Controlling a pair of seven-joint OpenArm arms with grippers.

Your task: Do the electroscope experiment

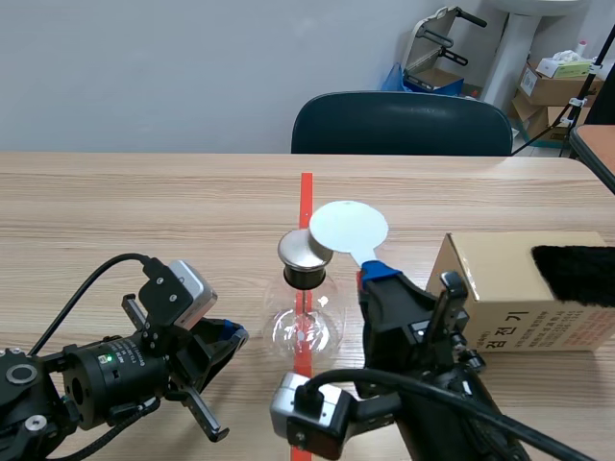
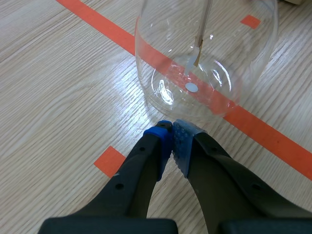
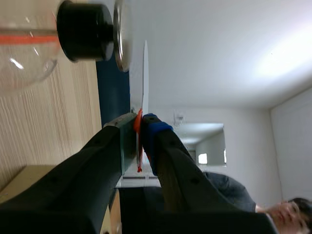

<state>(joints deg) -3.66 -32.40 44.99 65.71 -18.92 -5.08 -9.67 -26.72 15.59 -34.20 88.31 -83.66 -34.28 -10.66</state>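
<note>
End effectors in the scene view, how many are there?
2. The left end effector sits shut beside the glass flask. The right end effector is shut on the white paddle, whose disc is by the metal cap. None seems hidden.

Right pincer (image 1: 374, 274) holds a white disc (image 1: 349, 228) just over the metal cap's edge.

The electroscope (image 1: 306, 322), a clear glass flask with a black stopper (image 1: 306, 277) and a metal cap (image 1: 304, 250), stands upright just ahead of the left gripper's (image 2: 171, 127) closed fingertips. A white round paddle (image 1: 349, 229), its handle clamped in the right gripper (image 3: 139, 124), is held flat just over the cap's edge.
</note>
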